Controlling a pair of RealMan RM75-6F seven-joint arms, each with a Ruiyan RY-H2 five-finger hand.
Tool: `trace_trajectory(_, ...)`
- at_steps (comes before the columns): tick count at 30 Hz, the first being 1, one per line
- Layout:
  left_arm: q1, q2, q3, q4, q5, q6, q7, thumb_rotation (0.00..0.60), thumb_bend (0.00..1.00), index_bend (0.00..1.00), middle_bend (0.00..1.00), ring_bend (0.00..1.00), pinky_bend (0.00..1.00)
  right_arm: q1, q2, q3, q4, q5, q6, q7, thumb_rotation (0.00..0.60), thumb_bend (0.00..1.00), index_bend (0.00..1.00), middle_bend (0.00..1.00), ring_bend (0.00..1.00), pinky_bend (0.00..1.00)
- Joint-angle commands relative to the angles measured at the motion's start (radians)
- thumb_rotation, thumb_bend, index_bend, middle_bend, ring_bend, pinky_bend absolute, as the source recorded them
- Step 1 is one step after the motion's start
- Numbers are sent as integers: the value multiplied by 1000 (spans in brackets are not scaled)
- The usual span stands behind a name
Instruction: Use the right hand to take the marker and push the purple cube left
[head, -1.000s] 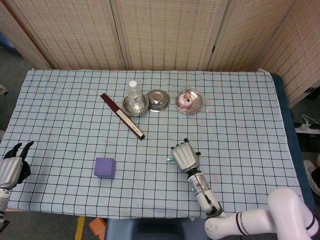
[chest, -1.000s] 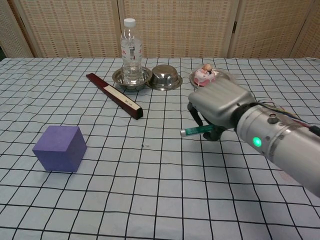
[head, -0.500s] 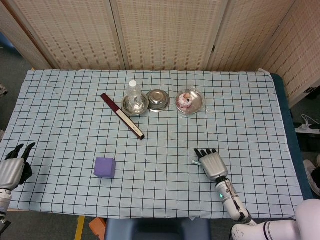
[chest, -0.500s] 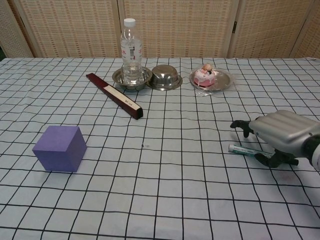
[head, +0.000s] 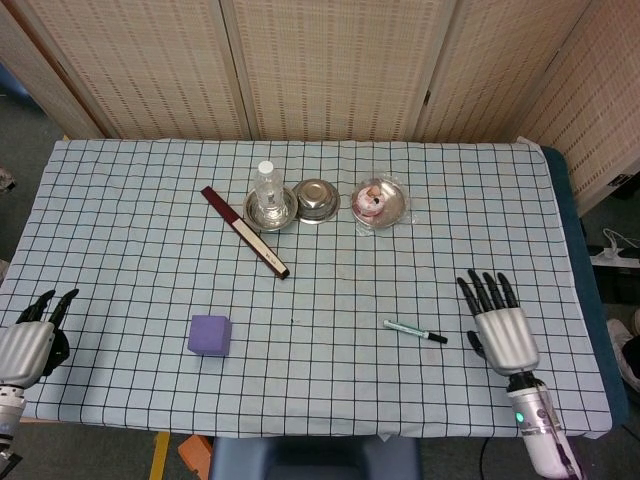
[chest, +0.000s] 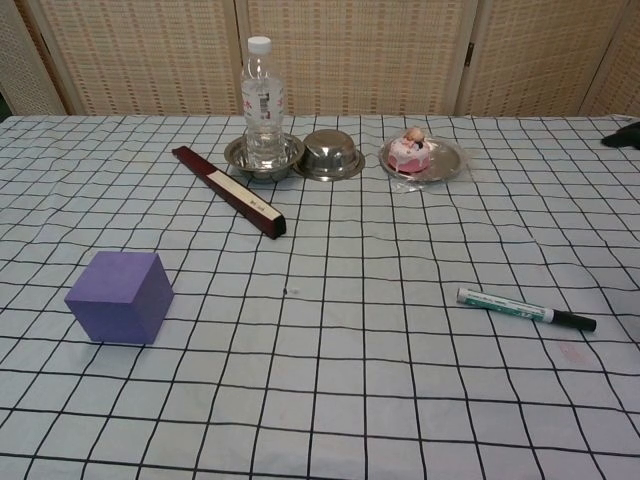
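Observation:
The green and white marker (head: 415, 332) (chest: 524, 310) lies flat on the checked cloth, right of the middle. My right hand (head: 496, 322) is off to its right, apart from it, fingers spread and holding nothing; the chest view catches only a dark fingertip (chest: 622, 134) at the right edge. The purple cube (head: 210, 335) (chest: 120, 297) sits on the cloth at the near left, far from the marker. My left hand (head: 30, 342) hangs at the table's left edge with its fingers apart and nothing in them.
At the back stand a water bottle (head: 266, 186) in a steel dish, a steel bowl (head: 317, 200) and a plate with a pink cake (head: 378, 201). A dark red folded fan (head: 244, 231) lies slantwise left of them.
My right hand has let go of the marker and drawn back right, away from it. The marker now lies loose on the cloth further right than before. The cube has not moved.

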Motion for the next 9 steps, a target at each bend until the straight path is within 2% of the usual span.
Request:
trace_trajectory(1, 13, 12, 8, -20, 6, 16, -16, 600, 473, 0, 0, 0, 209, -169, 70, -26, 84, -74, 148, 154, 600, 212, 0, 0, 0, 28)
trace_trajectory(5, 24, 8, 4, -30, 5, 42, 6, 600, 473, 0, 0, 0, 211, -194, 114, 5, 100, -62, 129, 223, 600, 206, 0, 0, 0, 19)
trace_trajectory(9, 24, 5, 4, -24, 7, 42, 21, 600, 472, 0, 0, 0, 212, -207, 132, 35, 95, -65, 110, 240, 600, 206, 0, 0, 0, 19)
